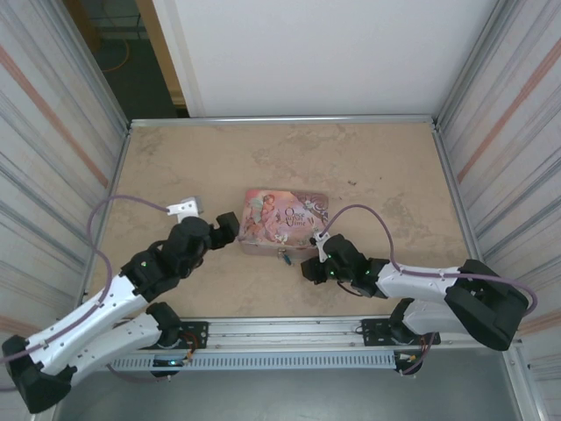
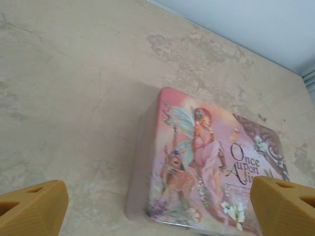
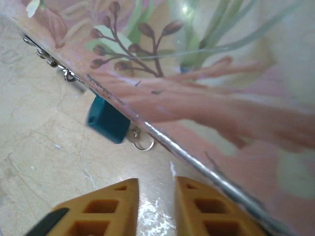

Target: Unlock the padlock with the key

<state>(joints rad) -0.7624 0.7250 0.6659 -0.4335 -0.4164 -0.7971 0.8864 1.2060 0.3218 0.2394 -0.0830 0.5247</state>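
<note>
Update from the remote desk, going left to right. On my left side the left arm [image 1: 105, 307] stretches in toward the pink tin [image 1: 285, 219], and the left gripper [image 1: 231, 227] sits just off the tin's left end. On that wrist cam its two orange fingers [image 2: 34, 206] are way out at the bottom corners of the shot, so it's spread wide and has nothing in its grasp; the fairy-and-deer lid with "Once upon a time" on it lies beyond them. On that arm's wrist there's a small pale metal bracket [image 1: 186, 208]. The tin itself lies flat, lid up, roughly mid-table. The padlock [image 3: 108, 119] is the tiny teal block tucked right against the bottom edge of the tin's near long side, about halfway along it. A little metal ring [image 3: 143, 143] hangs beside it, and I honestly can't tell whether there's a key on it. Just to the right of the lock is the right gripper [image 1: 308, 266], close but not touching it. Its orange fingers [image 3: 98, 211] have a narrow gap between them, bare tabletop showing through, nothing pinched. The right arm [image 1: 438, 289] runs off toward the table's right edge.
</note>
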